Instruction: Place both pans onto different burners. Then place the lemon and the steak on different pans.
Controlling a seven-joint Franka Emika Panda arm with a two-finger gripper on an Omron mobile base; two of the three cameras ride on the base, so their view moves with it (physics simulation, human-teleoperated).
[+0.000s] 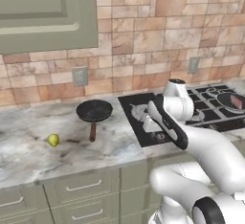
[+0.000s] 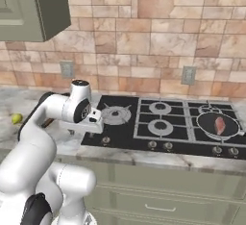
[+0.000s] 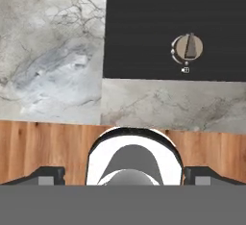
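Left base: wooden-handled pan (image 1: 94,110) and lemon (image 1: 53,140) on table (image 1: 28,146).
Right base: steak (image 2: 219,124) in second pan (image 2: 217,125) over burner.
Hand: knob (image 3: 188,48); fingers (image 3: 48,175) spread, empty.

Marble counter (image 1: 28,146) bears lemon (image 1: 53,140) and pan (image 1: 94,110) (brown-handled), well apart.

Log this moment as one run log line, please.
tool: open, empty, over cooktop front corner | steak: in pan on right burner | wooden-handled pan: on counter | lemon: on counter
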